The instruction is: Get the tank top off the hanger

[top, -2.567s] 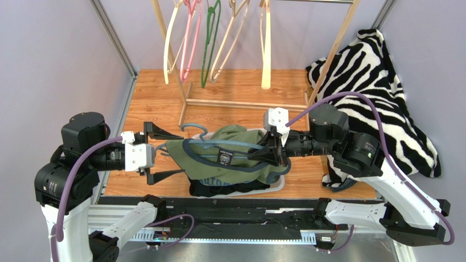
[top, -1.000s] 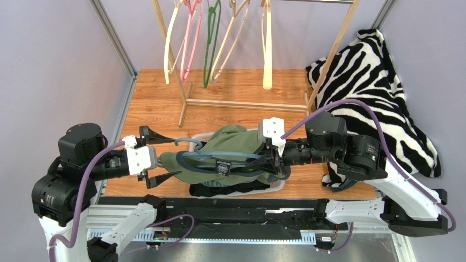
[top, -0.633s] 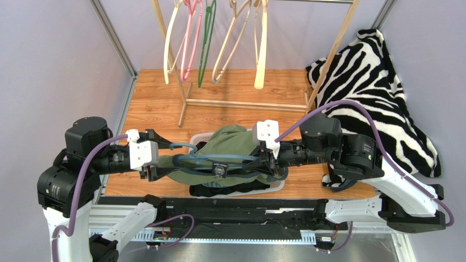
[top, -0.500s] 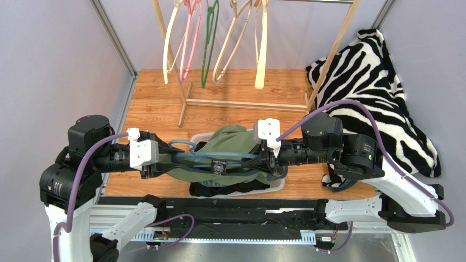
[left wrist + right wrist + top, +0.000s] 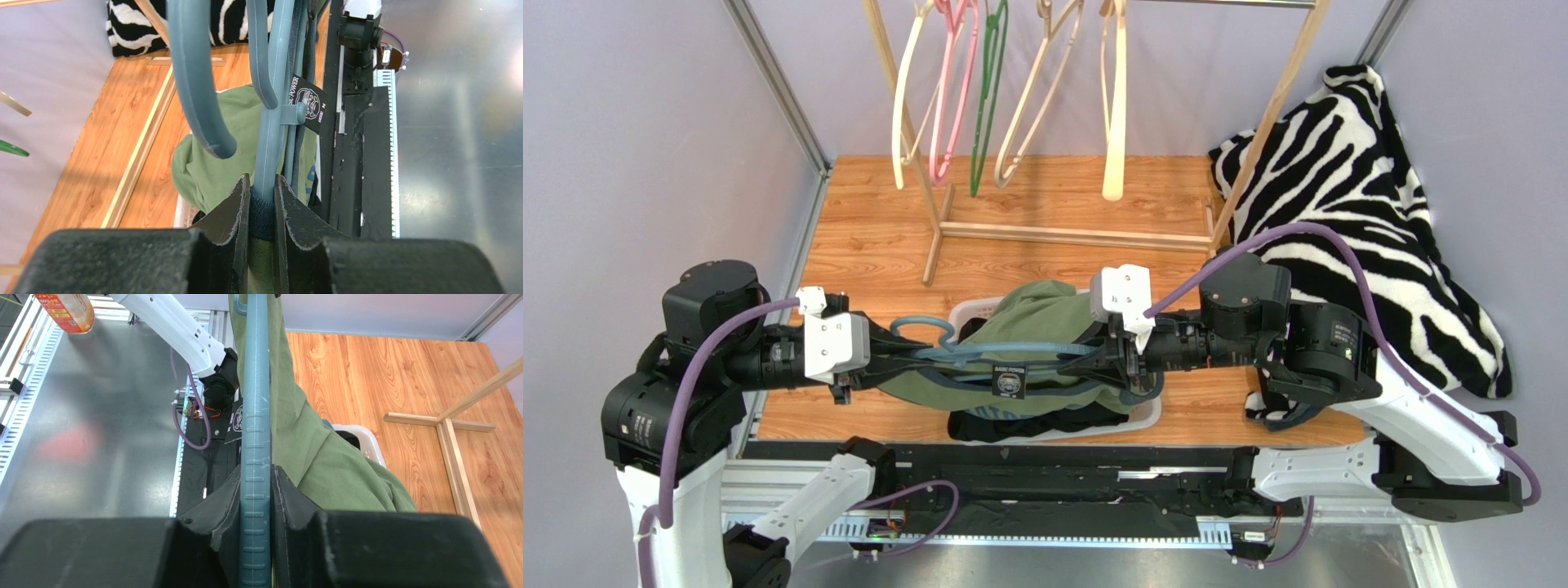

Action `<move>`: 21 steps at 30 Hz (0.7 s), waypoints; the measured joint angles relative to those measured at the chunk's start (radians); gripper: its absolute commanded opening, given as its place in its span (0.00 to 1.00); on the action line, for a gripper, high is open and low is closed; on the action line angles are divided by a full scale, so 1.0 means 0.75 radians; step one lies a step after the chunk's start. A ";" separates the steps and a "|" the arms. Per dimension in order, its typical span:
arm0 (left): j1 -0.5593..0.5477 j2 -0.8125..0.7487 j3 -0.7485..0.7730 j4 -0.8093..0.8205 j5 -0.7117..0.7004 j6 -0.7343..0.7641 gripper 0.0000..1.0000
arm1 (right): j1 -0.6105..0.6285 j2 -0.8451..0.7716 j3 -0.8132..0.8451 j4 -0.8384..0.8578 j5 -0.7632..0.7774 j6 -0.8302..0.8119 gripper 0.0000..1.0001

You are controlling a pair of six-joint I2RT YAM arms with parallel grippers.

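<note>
Wood surface (image 5: 879, 239) below, your two hands are holding a blue hanger (image 5: 255, 416) and a green tank top (image 5: 1044, 312) up between them.
Your left hand (image 5: 262, 205) is squeezing shut on the dark-edged end of the tank top, right where the cloth is wrapping one end of the hanger. Your right hand (image 5: 255, 490) is squeezing shut on the hanger's bar at the other side, and the green cloth is hanging just beside its fingers. The tank top is sitting on the hanger, up in the air between your hands, and it is drooping down over a white basket (image 5: 1151, 414) that is holding dark clothes on the surface.
</note>
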 measured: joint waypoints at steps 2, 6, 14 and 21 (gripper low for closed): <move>0.004 0.000 0.003 -0.002 -0.002 -0.012 0.17 | 0.000 -0.001 -0.010 0.019 0.004 0.004 0.00; 0.006 -0.001 0.003 -0.003 -0.021 -0.024 0.00 | 0.004 -0.011 -0.035 0.051 0.052 0.013 0.48; 0.002 -0.041 -0.051 0.035 -0.119 -0.102 0.00 | 0.010 -0.077 -0.167 0.229 0.404 0.025 0.82; 0.002 -0.074 -0.058 0.073 -0.234 -0.129 0.00 | 0.010 -0.291 -0.215 0.226 0.586 0.052 0.86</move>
